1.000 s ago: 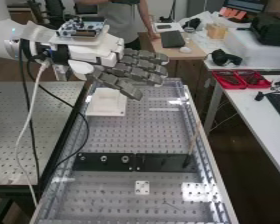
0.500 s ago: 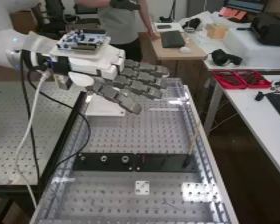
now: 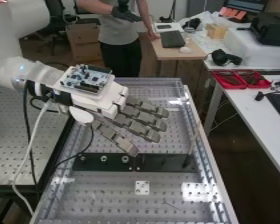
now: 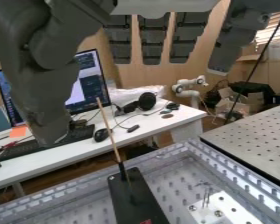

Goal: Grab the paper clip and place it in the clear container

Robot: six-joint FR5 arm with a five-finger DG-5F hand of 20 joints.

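The hand (image 3: 142, 131) has moved along the perforated bench (image 3: 104, 200) towards the black strip (image 3: 160, 165)—closer than before—its fingers straight. Nearer me than the strip lies a thin wire piece, possibly the paper clip (image 3: 170, 204). Past the strip's stick (image 3: 192, 142) end—a white desk (image 3: 247, 107) with red trays (image 3: 229, 87).

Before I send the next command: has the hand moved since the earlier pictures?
Yes: in the high view, the hand has come nearer the camera and the black strip.
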